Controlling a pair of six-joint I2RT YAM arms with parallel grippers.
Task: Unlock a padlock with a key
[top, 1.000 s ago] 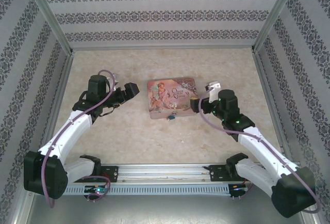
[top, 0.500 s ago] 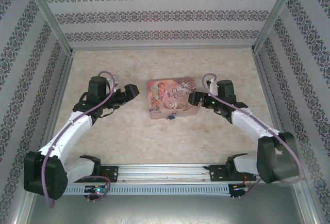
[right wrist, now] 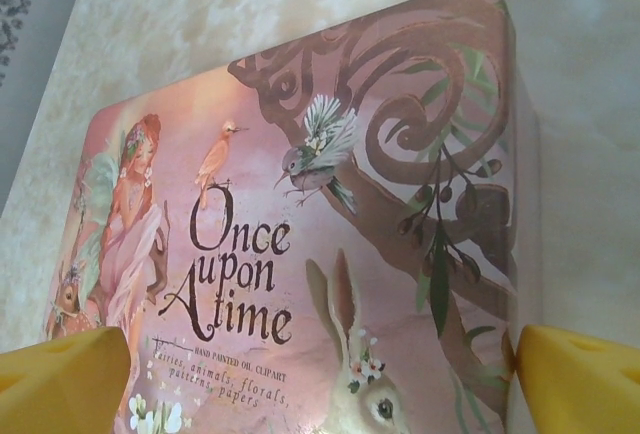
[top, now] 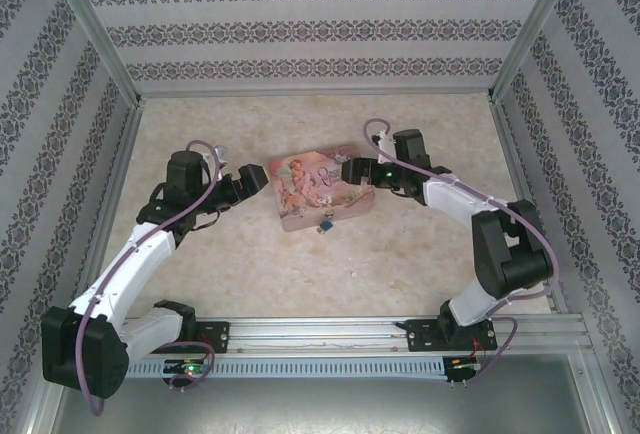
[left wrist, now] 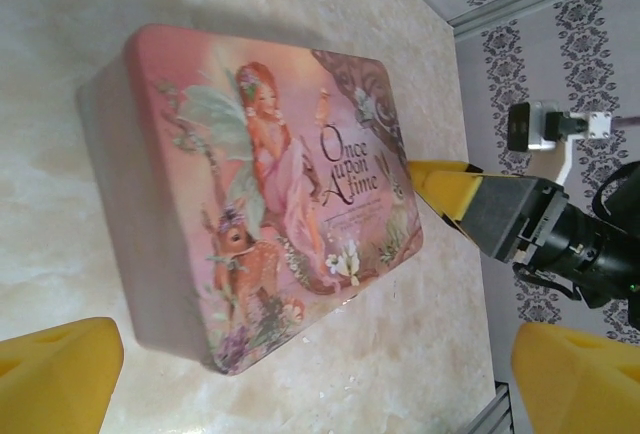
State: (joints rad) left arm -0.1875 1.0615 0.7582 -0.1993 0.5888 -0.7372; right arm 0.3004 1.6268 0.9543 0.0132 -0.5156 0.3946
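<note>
The worktop (top: pixel 430 264) is a pale beige surface with a marbled pattern and a faint sheen. Papered panels close it in on three sides: the back wall (top: pixel 320 24), the left wall (top: pixel 45 134) and the right wall (top: pixel 600 134), all white with bands of dark damask ornament. Aluminium posts stand at the far left corner (top: pixel 98 34) and the far right corner (top: pixel 533 34). An aluminium rail (top: pixel 320 332) runs along the near edge, with a slotted grey cable duct (top: pixel 320 364) just below it. The light is even and soft, casting only weak shadows.
</note>
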